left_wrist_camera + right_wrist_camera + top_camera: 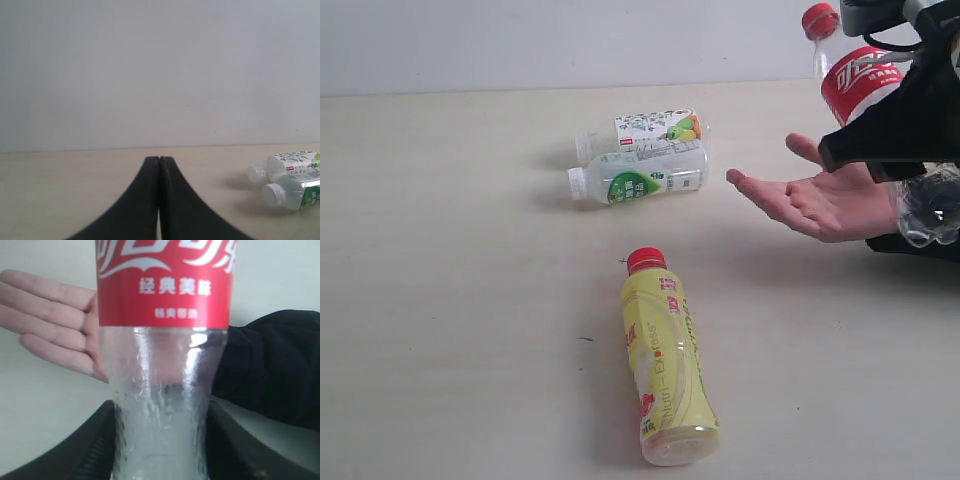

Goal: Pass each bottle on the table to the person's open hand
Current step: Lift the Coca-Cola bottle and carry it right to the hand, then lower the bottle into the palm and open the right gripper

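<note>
The right gripper (160,455) has its two matte black fingers (75,450) clamped on the narrow waist of the cola bottle (162,390). The bottle is clear, ribbed plastic, held off the table (450,300) at a tilt. Its glossy red label sits just past the fingertips and its red cap is at the far end. Just behind the bottle, close beyond the fingers, is the person's hand (55,325), palm open and flat, with a dark sleeve (270,365) at the wrist. Whether bottle and palm touch cannot be told.

The left gripper (159,200) has its smooth, curved black fingers pressed flat together with nothing between them. Ahead of their tips and off to one side, two clear bottles with pale caps lie on their sides on the pale cream table, touching. The green-label bottle (295,194) is nearer and the fruit-label bottle (290,164) lies beyond it.

Well apart from the right fingers, the yellow bottle (665,370), opaque with a red cap, lies alone on its side
</note>
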Robot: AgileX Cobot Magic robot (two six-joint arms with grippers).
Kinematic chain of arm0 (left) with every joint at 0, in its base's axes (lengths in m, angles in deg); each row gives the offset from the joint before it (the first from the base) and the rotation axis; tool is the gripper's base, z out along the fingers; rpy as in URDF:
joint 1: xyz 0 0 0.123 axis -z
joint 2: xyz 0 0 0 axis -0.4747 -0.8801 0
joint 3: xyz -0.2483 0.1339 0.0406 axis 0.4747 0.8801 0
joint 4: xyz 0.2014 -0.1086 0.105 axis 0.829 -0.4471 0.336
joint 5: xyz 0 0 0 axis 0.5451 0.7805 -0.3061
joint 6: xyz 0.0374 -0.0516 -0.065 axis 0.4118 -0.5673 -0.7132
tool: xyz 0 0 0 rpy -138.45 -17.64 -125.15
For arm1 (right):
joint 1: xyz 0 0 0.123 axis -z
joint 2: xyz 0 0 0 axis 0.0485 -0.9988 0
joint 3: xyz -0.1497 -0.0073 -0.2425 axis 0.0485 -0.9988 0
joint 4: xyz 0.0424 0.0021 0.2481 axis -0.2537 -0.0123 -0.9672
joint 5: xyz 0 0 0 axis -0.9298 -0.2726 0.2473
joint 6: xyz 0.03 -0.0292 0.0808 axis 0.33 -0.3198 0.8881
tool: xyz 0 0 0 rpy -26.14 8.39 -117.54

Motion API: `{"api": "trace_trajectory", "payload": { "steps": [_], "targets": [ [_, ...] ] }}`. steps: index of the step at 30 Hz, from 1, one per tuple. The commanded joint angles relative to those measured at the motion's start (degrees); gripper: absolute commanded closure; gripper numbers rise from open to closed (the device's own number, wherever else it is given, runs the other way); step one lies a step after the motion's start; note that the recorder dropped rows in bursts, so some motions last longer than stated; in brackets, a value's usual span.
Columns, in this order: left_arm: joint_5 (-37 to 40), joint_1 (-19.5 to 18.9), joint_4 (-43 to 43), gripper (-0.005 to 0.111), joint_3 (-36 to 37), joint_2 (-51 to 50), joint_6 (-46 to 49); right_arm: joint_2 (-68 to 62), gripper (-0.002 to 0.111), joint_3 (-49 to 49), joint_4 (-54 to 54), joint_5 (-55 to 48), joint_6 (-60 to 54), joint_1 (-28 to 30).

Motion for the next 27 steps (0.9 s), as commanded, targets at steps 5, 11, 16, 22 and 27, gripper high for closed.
{"api": "trace_trajectory", "payload": {
  "steps": [5, 11, 16, 22, 27],
  "targets": [
    [0.0, -0.2, 0.0, 0.107, 0.1, 0.2, -0.3, -8.7, 0.108, 0.6, -3.0, 4.7, -5.1, 1.6],
    [0.0, -0.2, 0.0, 0.107, 0.1, 0.2, -0.3, -13.4, 0.108, 0.6, -3.8, 9.1, -5.1, 1.6],
    [0.0, -0.2, 0.0, 0.107, 0.1, 0.2, -0.3, -15.1, 0.108, 2.2, -6.5, 9.2, -5.3, 1.6],
    [0.0, -0.2, 0.0, 0.107, 0.1, 0.2, -0.3, -15.4, 0.108, 2.7, -8.3, 9.8, -5.1, 1.4],
    [0.0, -0.2, 0.0, 0.107, 0.1, 0.2, -0.3, -15.5, 0.108, 2.7, -9.5, 10.9, -5.1, 1.4]
  ]
}}
